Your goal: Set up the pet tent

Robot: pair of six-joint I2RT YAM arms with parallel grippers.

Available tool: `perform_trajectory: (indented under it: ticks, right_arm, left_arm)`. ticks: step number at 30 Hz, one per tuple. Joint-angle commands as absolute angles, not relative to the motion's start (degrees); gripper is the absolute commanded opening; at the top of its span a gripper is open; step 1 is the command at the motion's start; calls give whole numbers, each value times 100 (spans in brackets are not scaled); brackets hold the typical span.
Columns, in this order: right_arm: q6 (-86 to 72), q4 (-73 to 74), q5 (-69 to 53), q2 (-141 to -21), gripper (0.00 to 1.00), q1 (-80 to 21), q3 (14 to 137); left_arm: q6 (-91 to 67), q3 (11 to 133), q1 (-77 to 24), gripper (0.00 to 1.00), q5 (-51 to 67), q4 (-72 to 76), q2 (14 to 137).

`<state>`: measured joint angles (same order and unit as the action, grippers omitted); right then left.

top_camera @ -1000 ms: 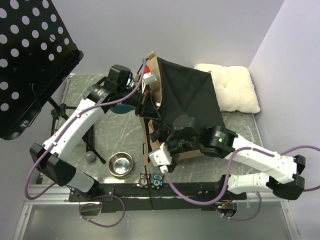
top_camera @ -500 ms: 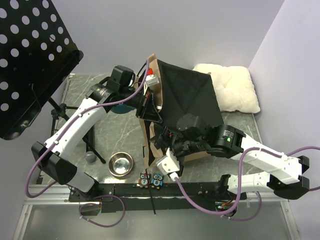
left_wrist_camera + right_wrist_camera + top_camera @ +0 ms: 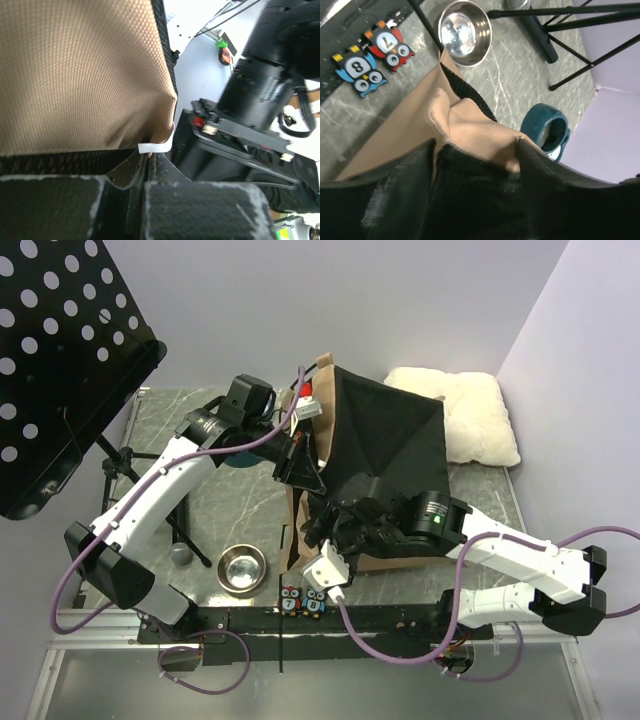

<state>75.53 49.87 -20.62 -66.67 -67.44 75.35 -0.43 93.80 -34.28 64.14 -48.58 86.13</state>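
Observation:
The pet tent (image 3: 385,440) stands tilted on the table, its black base panel facing up and its tan fabric (image 3: 296,530) along the left edge. My left gripper (image 3: 300,468) is shut on the tent's upper left edge. In the left wrist view the jaws (image 3: 147,160) pinch the tan fabric (image 3: 75,75) beside a white tag (image 3: 156,146). My right gripper (image 3: 322,525) is closing on the tent's lower left corner. In the right wrist view bunched tan and black fabric (image 3: 475,125) fills the gap between its fingers (image 3: 405,190). A thin black pole sticks out of the tent's front left corner; the pom-pom is hidden.
A steel bowl (image 3: 242,568) sits near the front left. A blue bowl stand (image 3: 546,131) is beside the tent. A white cushion (image 3: 465,425) lies at the back right. A black perforated stand (image 3: 60,360) with tripod legs (image 3: 570,30) is at the left. Owl tags (image 3: 302,602) mark the front edge.
The tent has shifted slightly to the right. The left gripper kept its hold and the right one has begun to close; the right wrist has shifted back left.

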Motion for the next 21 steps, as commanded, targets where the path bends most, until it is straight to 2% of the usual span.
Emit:
perform_trajectory:
  ticks: [1,6,9,12,13,15,17,20,21]
  right_arm:
    - [7462,4589,-2030,-6671,56,-6636,7418]
    - [7471,4579,-2136,-6671,25,-6566,7479]
    - [7418,4614,-2171,-6697,0,-6548,7593]
    - [7182,4623,-2293,-6689,0,-6496,7708]
    - [7059,4606,-2381,-6654,0,-6434,7743]
    - [6708,4614,-2600,-6566,0,-6268,7804]
    - [6374,4606,-2838,-6478,0,-6039,7814]
    - [5934,4536,-3233,-6285,0,-5635,7735]
    - [5785,4526,-3374,-6206,0,-5521,7691]
  left_arm:
    - [307,9703,-3524,1,6873,-4966,8631]
    - [299,9721,-3551,1,6987,-4983,8648]
    - [264,9703,-3568,1,6970,-4931,8631]
    - [132,9616,-3560,1,6812,-4791,8587]
    - [123,9607,-3551,10,6707,-4755,8561]
    - [184,9615,-3394,42,6461,-4676,8456]
    - [54,9580,-3026,60,6416,-4318,8280]
    - [-544,9309,-2410,99,6416,-3282,7833]
    - [-658,9238,-2234,100,6381,-2965,7674]
